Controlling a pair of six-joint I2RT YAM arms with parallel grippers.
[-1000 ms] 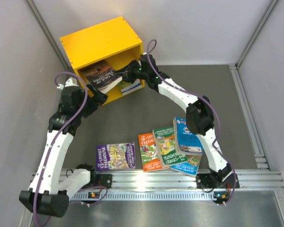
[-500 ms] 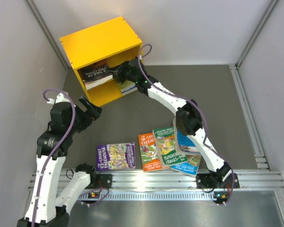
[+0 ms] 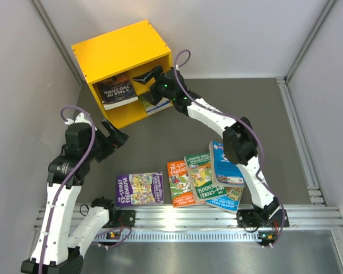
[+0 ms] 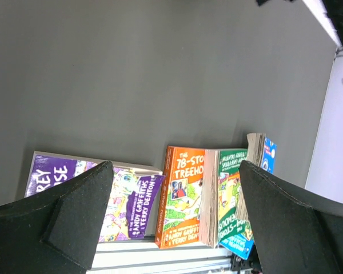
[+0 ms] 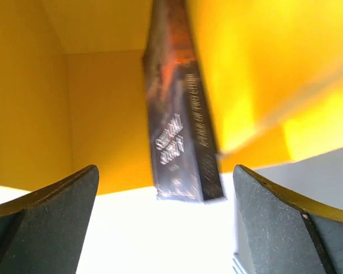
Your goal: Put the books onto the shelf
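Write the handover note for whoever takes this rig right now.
Left tool: open, empty, over the table.
Right tool: open at the shelf mouth, clear of the dark book.
Done: dark book in the upper compartment, sticking out a little; a second book shows lower in the shelf.
Left: purple book, orange book, green book and blue book lie on the table near the arm bases, the last three overlapping, with at least one more under them.
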